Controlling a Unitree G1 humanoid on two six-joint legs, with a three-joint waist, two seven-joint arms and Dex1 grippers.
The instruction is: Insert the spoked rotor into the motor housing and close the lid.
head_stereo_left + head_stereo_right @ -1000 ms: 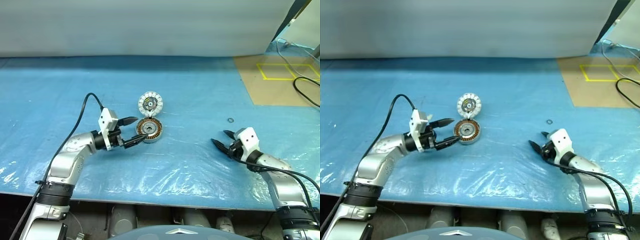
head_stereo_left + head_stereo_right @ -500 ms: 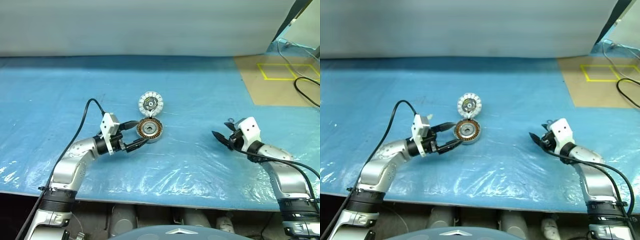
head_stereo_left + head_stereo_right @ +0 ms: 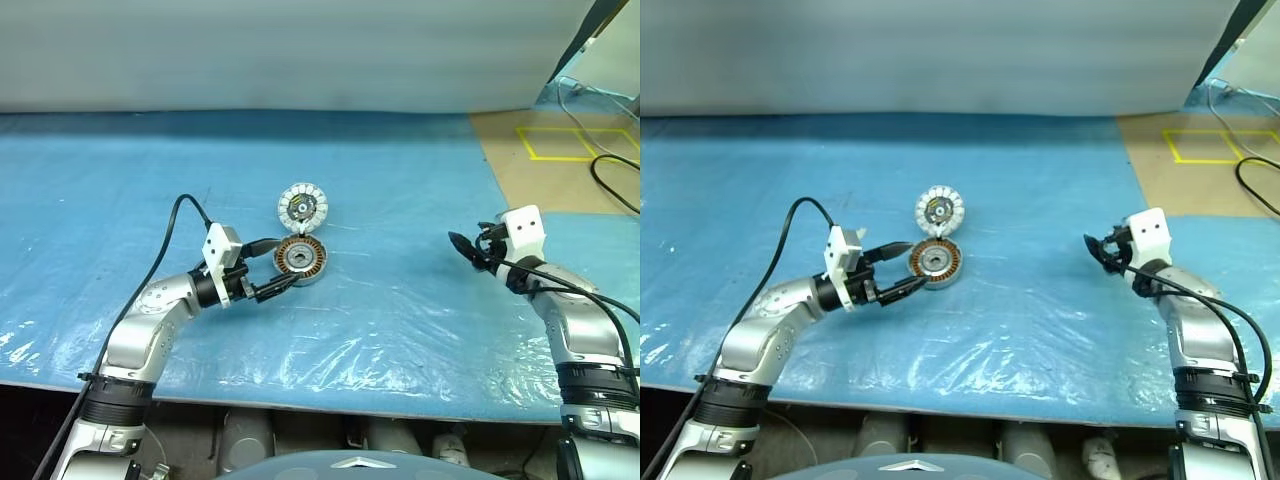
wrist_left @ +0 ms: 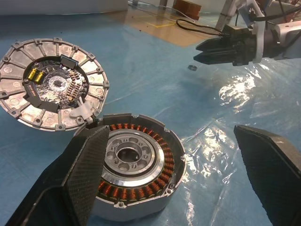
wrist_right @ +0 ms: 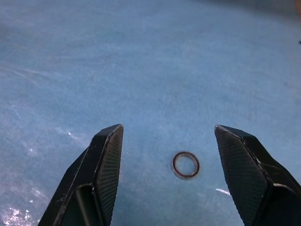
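Still open: housing awaits rotor

Motor housing (image 3: 299,259) is set mid-table, lid (image 3: 301,206) touching at its 12 o'clock. Left gripper (image 3: 271,267) is spread around it; right gripper (image 5: 167,141), spread over a small ring (image 5: 185,165), risks picking the wrong part

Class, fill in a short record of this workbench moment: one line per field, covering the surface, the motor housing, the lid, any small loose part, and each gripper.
surface: blue plastic sheet over the table
motor housing: copper windings showing, open, no rotor inside
lid: lying open just behind the housing, circuit-board face up
small ring: flat on the sheet, apart from the housing
left gripper: open, fingers either side of the housing's near edge
right gripper: open, empty, aimed at the small ring
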